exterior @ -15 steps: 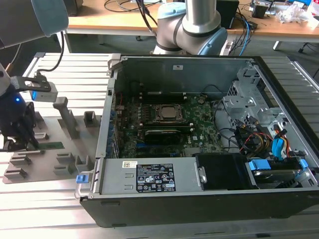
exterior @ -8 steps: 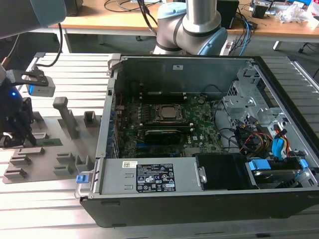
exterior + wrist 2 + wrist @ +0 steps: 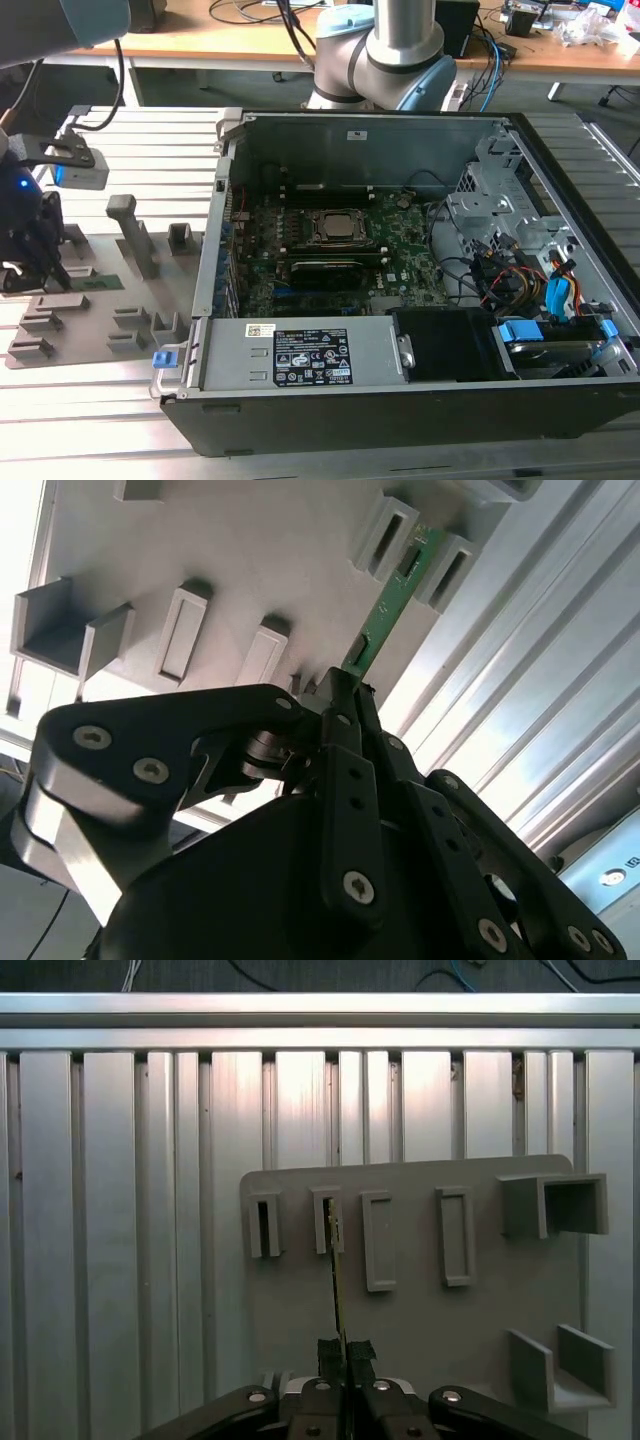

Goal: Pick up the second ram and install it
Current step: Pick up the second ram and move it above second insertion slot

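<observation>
The second ram (image 3: 386, 608) is a thin green stick held on edge above the grey holder plate (image 3: 260, 550). In the first wrist view the second ram (image 3: 337, 1280) shows edge-on, its far end in front of a grey slot block. My gripper (image 3: 347, 688) is shut on the near end of the stick, one black finger on each side. In the first wrist view the gripper (image 3: 345, 1353) pinches it between two dark pads. At the exterior view's left, the gripper (image 3: 52, 272) stands over the plate with the second ram (image 3: 98, 283) beside it.
An open computer case (image 3: 560, 180) fills the middle and right of the exterior view, with its green motherboard (image 3: 400, 250), CPU socket (image 3: 338, 227) and long black slots (image 3: 325, 268). Grey posts (image 3: 135, 235) stand on the holder plate. The arm's base (image 3: 385, 60) stands behind the case.
</observation>
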`<state>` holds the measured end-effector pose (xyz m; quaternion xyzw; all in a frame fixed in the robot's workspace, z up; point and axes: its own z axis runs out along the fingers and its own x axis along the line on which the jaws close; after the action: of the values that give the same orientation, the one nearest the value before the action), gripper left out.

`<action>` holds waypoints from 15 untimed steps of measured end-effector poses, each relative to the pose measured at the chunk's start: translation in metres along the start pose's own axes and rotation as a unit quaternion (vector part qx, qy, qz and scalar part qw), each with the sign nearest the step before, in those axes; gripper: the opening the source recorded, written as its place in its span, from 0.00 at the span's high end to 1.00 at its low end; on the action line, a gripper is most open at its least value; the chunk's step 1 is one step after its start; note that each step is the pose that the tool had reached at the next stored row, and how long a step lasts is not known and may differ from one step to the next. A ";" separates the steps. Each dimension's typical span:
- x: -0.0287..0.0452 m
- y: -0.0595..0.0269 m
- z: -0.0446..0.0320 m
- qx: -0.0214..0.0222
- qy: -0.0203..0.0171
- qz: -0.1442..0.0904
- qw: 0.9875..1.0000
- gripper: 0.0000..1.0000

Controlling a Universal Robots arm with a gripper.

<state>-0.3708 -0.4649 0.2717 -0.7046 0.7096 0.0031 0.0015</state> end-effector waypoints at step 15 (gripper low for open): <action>-0.0001 0.0006 -0.0133 0.000 -0.001 0.000 1.000 0.86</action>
<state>-0.3714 -0.4649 0.2850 -0.7046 0.7096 0.0037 0.0022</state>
